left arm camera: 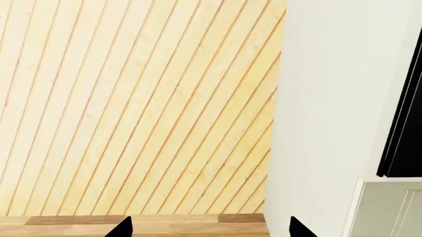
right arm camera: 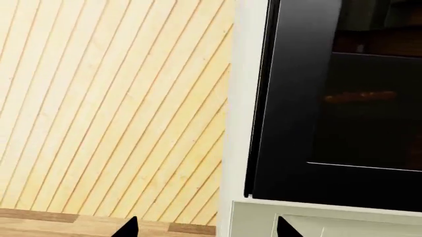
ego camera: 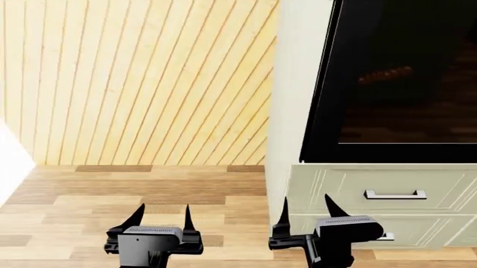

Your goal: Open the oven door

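Observation:
The oven door (ego camera: 402, 84) is a wide glossy black panel with dark reflective glass, set flush and closed in the pale cabinet at the upper right; it also fills the right of the right wrist view as the oven door (right arm camera: 336, 108), and a thin black edge of the oven door (left arm camera: 403, 113) shows in the left wrist view. My left gripper (ego camera: 160, 215) hangs low over the floor, open and empty, well left of the oven. My right gripper (ego camera: 307, 212) is open and empty, low in front of the cabinet's left corner, below the door. No door handle is in view.
Below the oven sit pale green drawers with metal handles (ego camera: 395, 194). The white cabinet side panel (ego camera: 294, 100) stands left of the oven. A slatted wooden wall (ego camera: 134, 78) is behind, wood flooring (ego camera: 111, 190) below, and a white surface (ego camera: 11, 162) at far left.

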